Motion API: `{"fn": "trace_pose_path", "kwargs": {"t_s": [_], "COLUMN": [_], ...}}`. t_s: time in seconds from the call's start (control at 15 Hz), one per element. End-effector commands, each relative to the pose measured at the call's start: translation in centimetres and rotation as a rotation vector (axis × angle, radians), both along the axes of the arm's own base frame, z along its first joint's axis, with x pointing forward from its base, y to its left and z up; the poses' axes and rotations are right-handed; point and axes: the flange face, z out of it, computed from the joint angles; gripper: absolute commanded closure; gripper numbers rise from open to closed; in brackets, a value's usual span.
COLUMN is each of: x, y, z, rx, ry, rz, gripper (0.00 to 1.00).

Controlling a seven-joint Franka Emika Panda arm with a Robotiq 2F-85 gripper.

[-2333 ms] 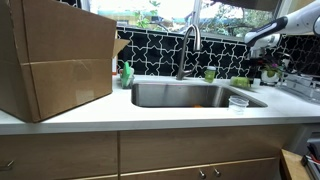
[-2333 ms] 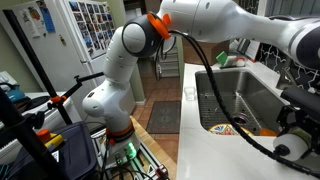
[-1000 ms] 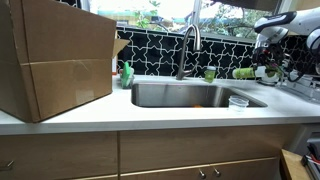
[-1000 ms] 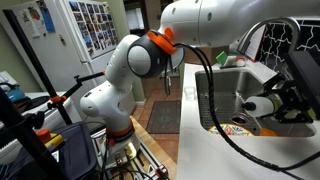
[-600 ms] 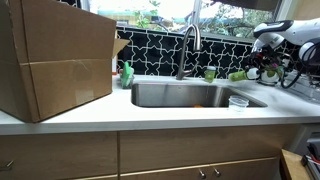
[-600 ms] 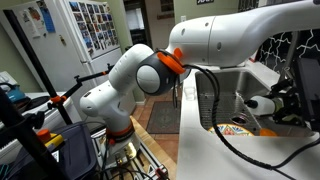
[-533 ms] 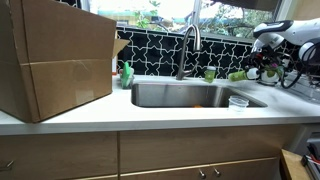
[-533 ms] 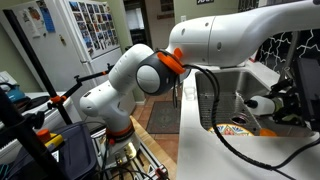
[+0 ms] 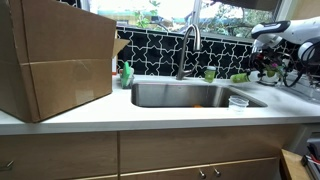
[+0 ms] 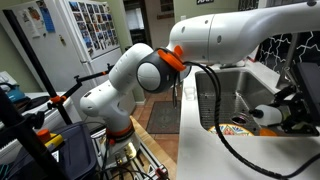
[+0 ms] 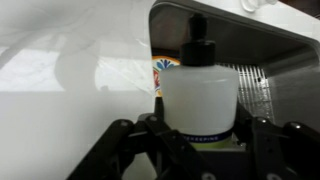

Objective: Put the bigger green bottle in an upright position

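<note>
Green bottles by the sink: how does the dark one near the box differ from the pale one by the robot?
The dark bottle is deep green, the pale bottle lime. The dark bottle stands upright by the box; the pale bottle looks tipped sideways at the sink's other end. Both are small, green.

In the wrist view the bigger green bottle [image 11: 197, 90], wide plastic with a dark cap, looks washed out almost to white. Its base is hidden behind the gripper [image 11: 198, 135], whose fingers [image 11: 118, 150] are cut by the lower edge; they hold the bottle. In an exterior view this bottle [image 9: 240, 77] is too small for detail, and the large brown cardboard box [image 9: 55, 60] is cut by the left edge.
</note>
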Motion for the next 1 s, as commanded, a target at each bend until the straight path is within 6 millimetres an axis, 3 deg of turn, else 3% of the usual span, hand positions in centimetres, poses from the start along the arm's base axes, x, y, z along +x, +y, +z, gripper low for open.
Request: {"fn": "trace_pose_path", "kwargs": {"t_s": [0.0, 0.4, 0.6, 0.67, 0.93], "x": [-0.2, 2.0, 2.5, 2.3, 1.0], "y": [-1.6, -4.7, -5.3, -5.3, -5.4], "z": [-1.1, -2.6, -3.4, -3.7, -1.2], "rx": [-0.165, -0.45, -0.507, -0.505, -0.529], "ry": [0.079, 0.006, -0.037, -0.04, -0.089], "rz": [0.091, 0.258, 0.326, 0.336, 0.388], "gripper": [0.62, 0.62, 0.62, 0.12, 0.0]}}
